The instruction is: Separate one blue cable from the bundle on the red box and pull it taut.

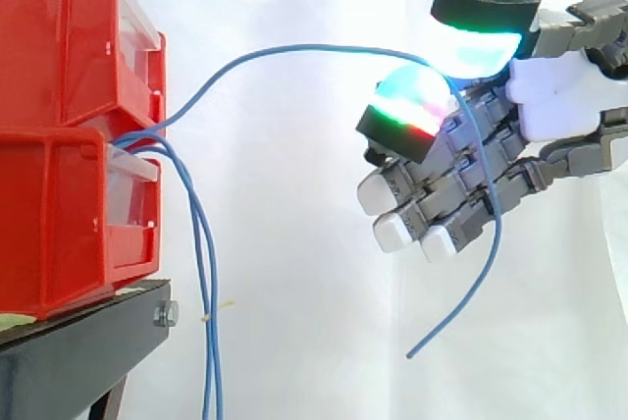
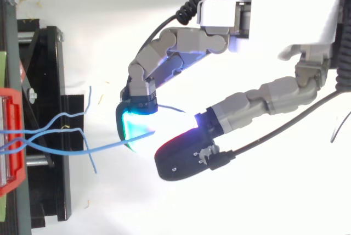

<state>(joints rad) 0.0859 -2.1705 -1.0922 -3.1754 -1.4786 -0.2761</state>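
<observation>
Two red bins (image 1: 59, 214) are stacked at the left on a black stand (image 1: 78, 341). Several blue cables come out between them. One blue cable (image 1: 294, 47) arcs up and to the right into my hand (image 1: 549, 96), where two glowing fingertips (image 1: 412, 96) pinch it. Its free end hangs down past the fingers to the lower right. The held stretch is curved, not straight. From above, the same cable (image 2: 104, 146) runs from the red bin (image 2: 11, 169) into the cyan pad of the hand (image 2: 258, 100). The other blue cables (image 1: 206, 292) hang down beside the stand.
The black stand (image 2: 49, 191) juts out in front of the bins, with loose cables hanging down past it. A white curtain backs the scene. Open space lies between the bins and the hand.
</observation>
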